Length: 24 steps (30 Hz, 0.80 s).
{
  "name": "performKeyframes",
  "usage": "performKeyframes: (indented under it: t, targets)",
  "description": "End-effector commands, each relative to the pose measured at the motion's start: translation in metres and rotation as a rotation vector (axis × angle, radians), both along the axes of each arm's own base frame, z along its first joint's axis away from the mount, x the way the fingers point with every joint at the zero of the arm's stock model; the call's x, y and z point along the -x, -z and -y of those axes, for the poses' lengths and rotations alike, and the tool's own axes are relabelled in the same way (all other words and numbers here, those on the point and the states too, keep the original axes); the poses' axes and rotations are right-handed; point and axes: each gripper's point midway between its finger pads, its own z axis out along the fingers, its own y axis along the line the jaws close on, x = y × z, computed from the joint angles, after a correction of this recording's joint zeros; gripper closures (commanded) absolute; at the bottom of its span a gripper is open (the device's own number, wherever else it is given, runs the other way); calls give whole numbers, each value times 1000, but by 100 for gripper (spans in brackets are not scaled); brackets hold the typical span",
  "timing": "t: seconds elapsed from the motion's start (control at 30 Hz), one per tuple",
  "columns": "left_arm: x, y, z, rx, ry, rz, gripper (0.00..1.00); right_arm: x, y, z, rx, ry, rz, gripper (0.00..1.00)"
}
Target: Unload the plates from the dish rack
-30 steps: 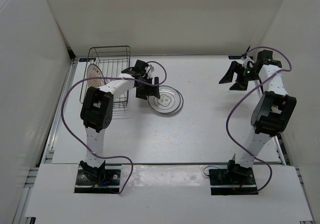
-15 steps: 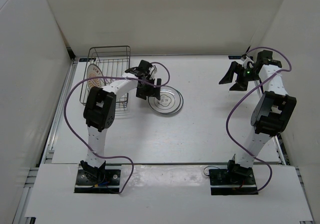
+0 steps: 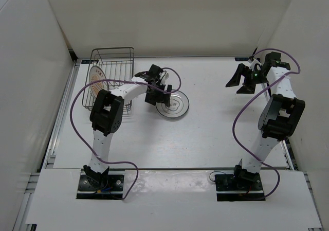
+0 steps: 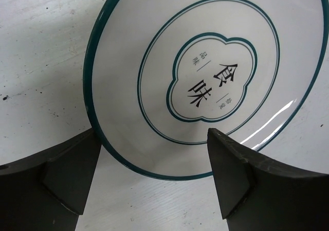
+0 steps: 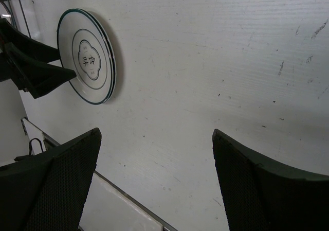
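White walls [image 3: 169, 20] enclose three sides. White surface [image 3: 205, 138], scuffed, dark specks. Dish rack [image 3: 115, 61] far left; orange-patterned plate [image 3: 94, 79] upright inside. Two white plates [image 3: 177, 105] stacked flat on surface, right of rack. Left fingers [image 4: 67, 179] spread over stack's rim, pinching nothing. Right fingers [image 5: 56, 190] spread, empty, far right.

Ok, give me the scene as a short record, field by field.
dish rack: far left of the table, one orange-brown plate inside
white plates: flat on the table right of the rack, apparently two stacked
left gripper: open, over their edge, holding nothing
right gripper: open, empty, far right
left to unload: the orange-brown plate
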Motion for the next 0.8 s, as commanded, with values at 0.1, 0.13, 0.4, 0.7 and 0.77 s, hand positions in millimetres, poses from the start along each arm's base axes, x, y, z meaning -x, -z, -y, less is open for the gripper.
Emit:
performKeyframes:
  t: [0.1,0.13,0.4,0.7,0.77]
  targets:
    - [-8,-23,-5,-42,26,70,6,2,-2,1,-14,-9,-2,10]
    - [-13,-27,-9,-66,14,91,6,1,-1,0,-16,-8,-1,10]
    - [-64,-149,-49,-164,-61,415,0,0,-1,-1,-21,-11,7,10]
    - [-84,-270,-192,-38,-463,692,0,-13,-4,0,-27,-4,32,10]
    - [-81,-268,-220,-120,-501,690,0,-13,-2,0,-28,-3,32,10]
